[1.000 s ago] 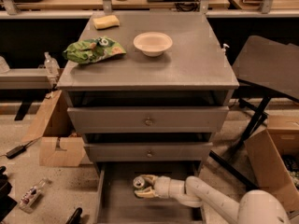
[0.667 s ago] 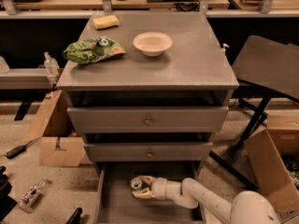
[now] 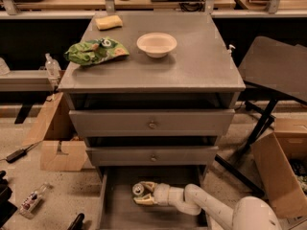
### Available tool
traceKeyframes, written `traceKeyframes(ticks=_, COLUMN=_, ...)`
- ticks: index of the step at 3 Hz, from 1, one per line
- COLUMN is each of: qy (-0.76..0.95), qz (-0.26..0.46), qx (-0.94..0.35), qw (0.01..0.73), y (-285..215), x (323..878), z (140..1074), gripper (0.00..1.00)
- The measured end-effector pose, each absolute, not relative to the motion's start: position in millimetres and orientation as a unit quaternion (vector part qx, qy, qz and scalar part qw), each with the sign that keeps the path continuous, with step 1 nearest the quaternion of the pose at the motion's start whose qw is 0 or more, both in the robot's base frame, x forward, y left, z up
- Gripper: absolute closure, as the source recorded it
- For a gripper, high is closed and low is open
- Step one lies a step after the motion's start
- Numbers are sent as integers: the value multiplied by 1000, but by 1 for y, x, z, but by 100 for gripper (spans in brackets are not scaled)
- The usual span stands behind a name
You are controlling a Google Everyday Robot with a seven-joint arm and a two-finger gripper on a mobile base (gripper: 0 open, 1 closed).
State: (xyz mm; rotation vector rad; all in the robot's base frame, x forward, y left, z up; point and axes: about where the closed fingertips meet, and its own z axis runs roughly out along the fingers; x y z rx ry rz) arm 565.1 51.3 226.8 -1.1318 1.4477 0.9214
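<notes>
Gripper: the gripper (image 3: 140, 195) is low in the open bottom drawer (image 3: 117, 214), near its back left, reaching in from the right at the end of the white arm (image 3: 211, 209).
Jaws: one finger lies above and one below the can (image 3: 138, 189), and they are opening to release it. The sideways grip suits a reach that comes in level with the drawer floor.
Can: it stands upright inside the bottom drawer with its round top facing up to the camera, between the opening jaws and on or just off the drawer floor.
Drawers: only the bottom one is pulled out, which leaves room for the arm. The middle drawer (image 3: 152, 155) and top drawer (image 3: 152, 123) are pushed in.
Counter: the grey counter (image 3: 206, 66) on top of the drawer unit carries a pale bowl (image 3: 156, 44) near the middle, a green chip bag (image 3: 95, 51) at its left edge and a yellow sponge (image 3: 109, 22) at the back left. All are well apart from the gripper.
Surroundings: a cardboard box (image 3: 280, 171) stands on the floor to the right.
</notes>
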Motion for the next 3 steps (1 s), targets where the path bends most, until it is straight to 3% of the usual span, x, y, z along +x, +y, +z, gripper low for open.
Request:
traceKeyframes(ticks=1, qy=602, qz=385, qx=-472, qw=516, y=53, x=565, z=227, gripper=50)
traceKeyframes(ticks=2, qy=601, qz=387, qx=-472, qw=516, y=57, x=564, z=227, gripper=19)
traceKeyframes(ticks=3, qy=600, qz=389, qx=-472, qw=515, y=59, x=563, z=227, gripper=0)
